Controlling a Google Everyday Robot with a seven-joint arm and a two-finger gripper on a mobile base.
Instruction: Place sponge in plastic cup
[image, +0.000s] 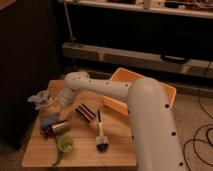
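Observation:
The grey-blue sponge (48, 120) lies flat near the table's left edge, touching the left side of a silver can. The lime-green plastic cup (64, 143) stands in front of the can, near the front edge. My gripper (56, 103) hangs from the white arm's wrist just above and behind the sponge, beside a pale rag. It is open and holds nothing. The thick forearm fills the lower right of the view and hides that side of the table.
A crumpled pale rag (39, 98) sits at the far left. The silver can (58, 128) lies between sponge and cup. A dark block (85, 113) and a dish brush (100, 134) lie mid-table. An orange tray (131, 82) stands at the back right on the wooden table (85, 156).

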